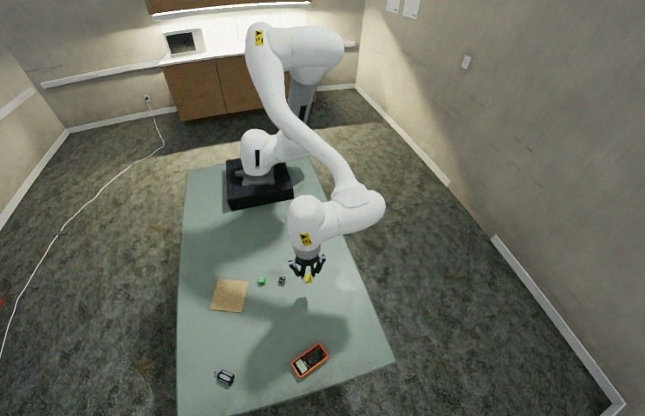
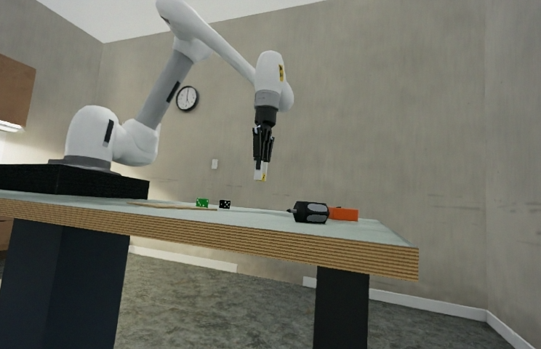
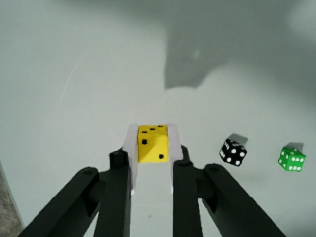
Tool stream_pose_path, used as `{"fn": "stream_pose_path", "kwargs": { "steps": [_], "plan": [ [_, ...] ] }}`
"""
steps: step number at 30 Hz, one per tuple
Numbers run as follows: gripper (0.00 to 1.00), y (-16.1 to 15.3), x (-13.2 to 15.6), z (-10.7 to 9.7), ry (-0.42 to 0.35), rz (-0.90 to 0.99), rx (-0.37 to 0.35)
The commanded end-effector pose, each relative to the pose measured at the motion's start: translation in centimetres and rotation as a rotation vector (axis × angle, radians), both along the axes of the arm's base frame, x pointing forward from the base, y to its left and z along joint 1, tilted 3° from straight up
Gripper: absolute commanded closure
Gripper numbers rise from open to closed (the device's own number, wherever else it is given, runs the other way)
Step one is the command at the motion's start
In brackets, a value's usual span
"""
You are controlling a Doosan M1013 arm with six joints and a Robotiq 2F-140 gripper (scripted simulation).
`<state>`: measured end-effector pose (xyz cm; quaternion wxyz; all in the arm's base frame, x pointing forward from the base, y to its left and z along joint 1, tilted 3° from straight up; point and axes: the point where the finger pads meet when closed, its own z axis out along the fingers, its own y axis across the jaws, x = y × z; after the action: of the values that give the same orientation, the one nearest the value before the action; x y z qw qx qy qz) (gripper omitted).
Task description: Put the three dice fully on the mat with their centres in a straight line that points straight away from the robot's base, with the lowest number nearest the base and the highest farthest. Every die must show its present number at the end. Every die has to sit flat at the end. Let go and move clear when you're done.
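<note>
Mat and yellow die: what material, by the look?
Mat: probably cork or fibreboard, matte; tan, finely speckled top. Yellow die: likely plastic, finish unclear; evenly coloured faces, dark pips, no grain.

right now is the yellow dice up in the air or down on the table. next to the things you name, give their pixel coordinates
Up in the air: the yellow die [image 1: 308,279] [image 2: 263,177] [image 3: 153,148] is between the fingers, well above the tabletop.
</note>
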<state>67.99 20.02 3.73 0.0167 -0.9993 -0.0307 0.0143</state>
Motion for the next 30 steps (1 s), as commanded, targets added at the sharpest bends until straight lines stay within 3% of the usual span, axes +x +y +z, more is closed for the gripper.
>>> {"fn": "stream_pose_path", "kwargs": {
  "steps": [1,2,3,5,6,8,9,11,12,15,16,17,18,20,21,22,24,30],
  "plan": [
    [0.79,-6.1,0.3,0.0,0.0,-0.045,-0.001],
    [0.79,-6.1,0.3,0.0,0.0,-0.045,-0.001],
    [0.79,-9.6,0.1,0.0,0.0,-0.073,-0.002],
    [0.79,-9.7,0.1,0.0,0.0,-0.073,-0.002],
    [0.79,-13.4,-0.3,-0.1,0.001,-0.102,-0.003],
    [0.79,-13.4,-0.4,-0.1,0.001,-0.102,-0.003],
    [0.79,-17.1,-1.0,-0.2,0.002,-0.132,-0.004],
    [0.79,-17.2,-1.0,-0.2,0.002,-0.132,-0.004],
    [0.79,-20.7,-1.8,-0.2,0.003,-0.161,-0.004],
    [0.79,-20.8,-1.8,-0.2,0.003,-0.161,-0.004],
    [0.79,-24.1,-2.8,-0.3,0.004,-0.189,-0.005],
    [0.79,-24.1,-2.8,-0.3,0.004,-0.189,-0.005],
    [0.79,-26.9,-3.8,-0.4,0.006,-0.213,-0.005],
    [0.79,-26.9,-3.8,-0.4,0.006,-0.213,-0.005],
    [0.79,-29.2,-4.7,-0.4,0.006,-0.233,-0.006],
    [0.79,-29.2,-4.7,-0.4,0.006,-0.233,-0.006],
    [0.79,-32.1,-6.0,-0.5,0.008,-0.26,-0.006],
    [0.79,-33.1,-6.5,-0.5,0.008,-0.269,-0.006]
  ]
}}
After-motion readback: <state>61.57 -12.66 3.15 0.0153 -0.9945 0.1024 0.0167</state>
